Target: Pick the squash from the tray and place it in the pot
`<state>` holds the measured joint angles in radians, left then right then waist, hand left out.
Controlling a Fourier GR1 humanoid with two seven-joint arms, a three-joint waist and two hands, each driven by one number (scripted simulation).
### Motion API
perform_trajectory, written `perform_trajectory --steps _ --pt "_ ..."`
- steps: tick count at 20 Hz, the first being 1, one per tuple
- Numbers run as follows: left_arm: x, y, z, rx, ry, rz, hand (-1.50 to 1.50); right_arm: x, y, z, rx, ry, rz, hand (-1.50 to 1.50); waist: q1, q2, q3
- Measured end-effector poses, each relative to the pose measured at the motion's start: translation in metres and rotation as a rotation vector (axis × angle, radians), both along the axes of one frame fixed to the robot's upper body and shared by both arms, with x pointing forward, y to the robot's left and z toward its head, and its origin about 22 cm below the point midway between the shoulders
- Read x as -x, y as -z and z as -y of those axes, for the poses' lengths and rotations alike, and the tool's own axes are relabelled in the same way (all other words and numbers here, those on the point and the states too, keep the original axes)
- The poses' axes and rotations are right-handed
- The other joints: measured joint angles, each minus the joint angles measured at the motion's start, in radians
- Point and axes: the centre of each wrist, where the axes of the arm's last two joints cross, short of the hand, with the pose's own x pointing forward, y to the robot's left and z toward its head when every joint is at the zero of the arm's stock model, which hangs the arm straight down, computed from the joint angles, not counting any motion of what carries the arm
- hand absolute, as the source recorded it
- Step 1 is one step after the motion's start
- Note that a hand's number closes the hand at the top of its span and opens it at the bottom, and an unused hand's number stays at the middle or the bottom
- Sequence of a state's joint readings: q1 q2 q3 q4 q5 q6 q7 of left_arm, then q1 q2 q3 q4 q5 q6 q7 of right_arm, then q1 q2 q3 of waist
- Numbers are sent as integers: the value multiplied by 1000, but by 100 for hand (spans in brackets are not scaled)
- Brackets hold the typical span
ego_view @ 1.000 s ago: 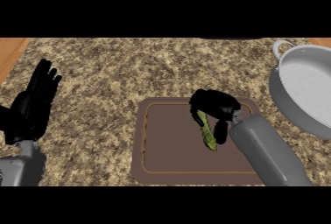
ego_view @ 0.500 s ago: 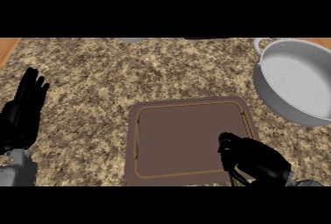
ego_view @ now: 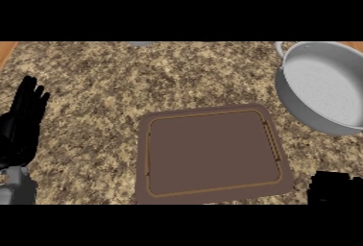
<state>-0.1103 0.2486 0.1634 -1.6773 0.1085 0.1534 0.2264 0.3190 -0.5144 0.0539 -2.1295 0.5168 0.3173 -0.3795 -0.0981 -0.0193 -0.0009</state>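
While the right hand (ego_view: 336, 187) sits cut off at the near right corner, no squash shows.
Its grip cannot be told; left hand (ego_view: 21, 126) rests open at left; tray (ego_view: 212, 153) mid-desk, pot (ego_view: 327, 85) far right.

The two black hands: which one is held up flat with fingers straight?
The left hand, resting open at the counter's left edge. The right hand shows only partly at the lower right corner.
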Motion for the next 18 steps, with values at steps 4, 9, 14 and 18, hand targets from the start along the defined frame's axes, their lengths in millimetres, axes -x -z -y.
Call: perform_trajectory --steps 4,9,14,18 --pt "-2 -3 7 -3 23 7 0 16 -30 29 -122 143 99 150 24 6 0" --pt "-10 -5 16 3 58 15 0 23 -64 68 -203 293 160 150 61 14 0" --pt "-19 -8 22 1 83 24 0 8 -90 104 -267 375 152 150 86 18 0" --pt "-18 -10 23 -2 94 23 0 -12 -94 127 -294 414 133 150 96 19 1"
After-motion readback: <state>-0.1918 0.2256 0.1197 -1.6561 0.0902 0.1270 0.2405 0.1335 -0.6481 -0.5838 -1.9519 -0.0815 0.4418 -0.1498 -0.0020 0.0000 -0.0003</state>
